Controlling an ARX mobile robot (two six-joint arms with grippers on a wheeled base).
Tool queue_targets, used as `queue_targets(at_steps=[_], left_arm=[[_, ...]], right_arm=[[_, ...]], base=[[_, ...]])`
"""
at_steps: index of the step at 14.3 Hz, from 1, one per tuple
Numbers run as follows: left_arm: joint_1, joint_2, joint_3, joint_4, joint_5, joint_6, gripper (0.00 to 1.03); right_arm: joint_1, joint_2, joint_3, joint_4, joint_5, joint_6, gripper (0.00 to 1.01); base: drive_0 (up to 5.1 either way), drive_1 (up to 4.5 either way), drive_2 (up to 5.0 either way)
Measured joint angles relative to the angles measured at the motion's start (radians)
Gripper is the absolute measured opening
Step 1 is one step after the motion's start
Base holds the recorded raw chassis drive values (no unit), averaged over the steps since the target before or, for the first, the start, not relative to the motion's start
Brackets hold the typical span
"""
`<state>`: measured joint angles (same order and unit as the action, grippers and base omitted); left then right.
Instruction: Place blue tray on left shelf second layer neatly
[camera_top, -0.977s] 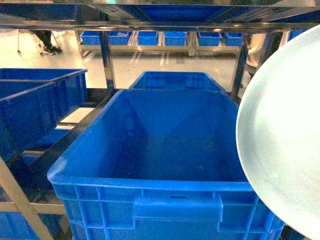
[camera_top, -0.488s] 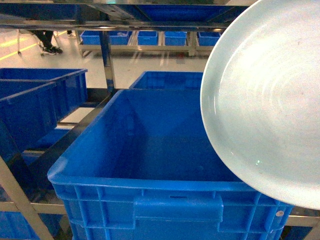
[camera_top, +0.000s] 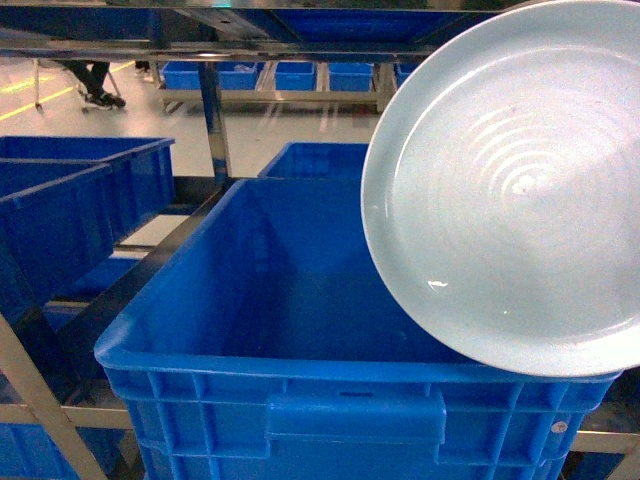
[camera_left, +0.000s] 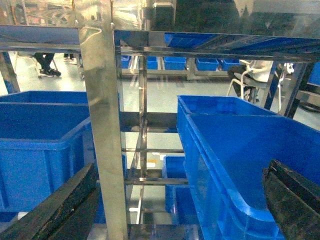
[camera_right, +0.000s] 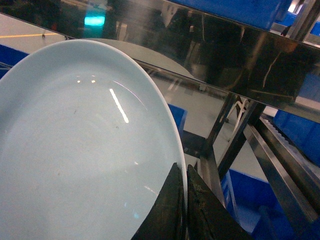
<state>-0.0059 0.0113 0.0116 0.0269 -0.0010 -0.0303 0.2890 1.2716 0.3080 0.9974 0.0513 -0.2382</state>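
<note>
Warehouse-type room: pale glossy floor (camera_top: 300, 130), rows of small blue bins (camera_top: 300, 75) on a low rack far behind, a seated person's legs (camera_top: 95, 85) top left of the head view, another seated figure (camera_left: 245, 75) in the left wrist view. Metal rack all round: silvery upright post (camera_left: 102, 125) close in front of the left wrist camera, dark horizontal rails (camera_top: 130, 290) below, a reflective steel beam (camera_right: 240, 55) just above the right gripper. Big blue crate (camera_top: 300, 330) fills the shelf tier in front, a second crate (camera_top: 320, 160) behind it, more crates (camera_top: 70, 200) off to the left. Right gripper (camera_right: 182, 192) pinched tight on the rim of a white round plate, dark fingers (camera_right: 167, 210) either side of the edge; the plate tilts up on edge, face toward the head camera, above the big crate's right rear corner, its right side cut off by the frame. Left gripper (camera_left: 175, 200) spread wide with nothing between its fingers (camera_left: 60, 205), post and crate wall ahead of it. Neither gripper shows in the head view; the plate hides the right arm there. Cannot tell which tier of the rack is which, or whether the plate touches the crate rim.
</note>
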Motion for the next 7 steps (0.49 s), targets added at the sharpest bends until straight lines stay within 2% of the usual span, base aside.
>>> queue_targets(at_steps=[7], left_arm=[[0.000,0.000,0.000,0.000,0.000,0.000,0.98]], right_arm=[[0.012,0.230,0.087,0.102,-0.014,0.000,0.02]], base=[[0.0,0.00,0.0]])
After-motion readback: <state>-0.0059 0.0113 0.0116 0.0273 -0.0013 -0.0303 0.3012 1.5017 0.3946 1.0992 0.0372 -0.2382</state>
